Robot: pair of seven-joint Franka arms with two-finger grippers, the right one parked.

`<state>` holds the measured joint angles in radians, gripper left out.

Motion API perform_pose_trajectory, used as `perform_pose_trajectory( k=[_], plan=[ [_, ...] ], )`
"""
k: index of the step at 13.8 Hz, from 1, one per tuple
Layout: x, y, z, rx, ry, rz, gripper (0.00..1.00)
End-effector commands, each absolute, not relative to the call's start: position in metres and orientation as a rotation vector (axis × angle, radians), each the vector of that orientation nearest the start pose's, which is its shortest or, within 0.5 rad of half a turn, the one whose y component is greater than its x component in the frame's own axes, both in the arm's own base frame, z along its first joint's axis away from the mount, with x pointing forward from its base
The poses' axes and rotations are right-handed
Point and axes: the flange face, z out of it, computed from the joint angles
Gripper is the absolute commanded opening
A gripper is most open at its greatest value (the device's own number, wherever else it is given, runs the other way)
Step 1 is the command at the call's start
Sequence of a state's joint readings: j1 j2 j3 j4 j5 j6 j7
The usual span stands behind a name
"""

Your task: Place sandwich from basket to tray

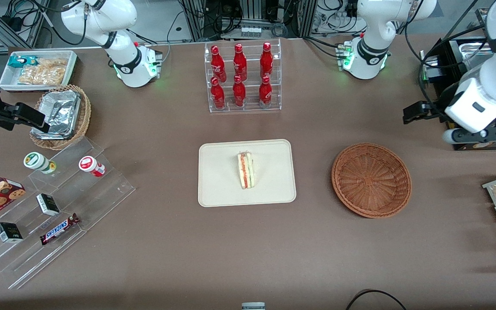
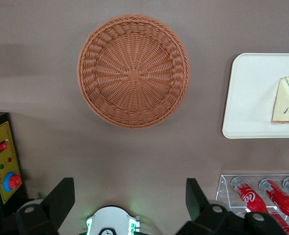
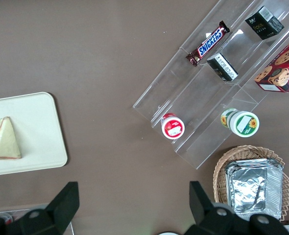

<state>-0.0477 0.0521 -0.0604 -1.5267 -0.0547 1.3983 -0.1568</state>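
Front view: layered sandwich (image 1: pixel 246 170) lies mid-tray (image 1: pixel 218 189), woven basket (image 1: pixel 371 179) bare; wrist view also shows gripper (image 2: pixel 129 205) spread wide above.

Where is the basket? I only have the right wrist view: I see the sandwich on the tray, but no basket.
Observer: The basket stands on the table beside the tray, toward the working arm's end. Nothing is in it.
Operator: My view cuts the tray off. Is the sandwich fully on it?
Observer: Yes. The sandwich lies near the tray's middle, well inside the rim.
Operator: And the end effector?
Observer: The end effector is open and holds nothing. It hangs above the table toward the working arm's end, farther from the front camera than the basket.
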Motion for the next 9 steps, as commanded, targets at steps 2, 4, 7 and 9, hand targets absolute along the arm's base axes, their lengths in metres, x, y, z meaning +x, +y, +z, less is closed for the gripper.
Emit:
perform_pose_trajectory(
  k=[2,4,7,9],
  plan=[
    [0.533,-0.044,0.627,-3.095,-0.021,0.231,1.0],
    [0.53,-0.039,0.635,-3.096,-0.036,0.207,1.0],
    [0.528,-0.012,0.641,-3.102,-0.116,0.19,1.0],
    [0.53,0.001,0.639,-3.112,-0.13,0.19,1.0]
  ],
)
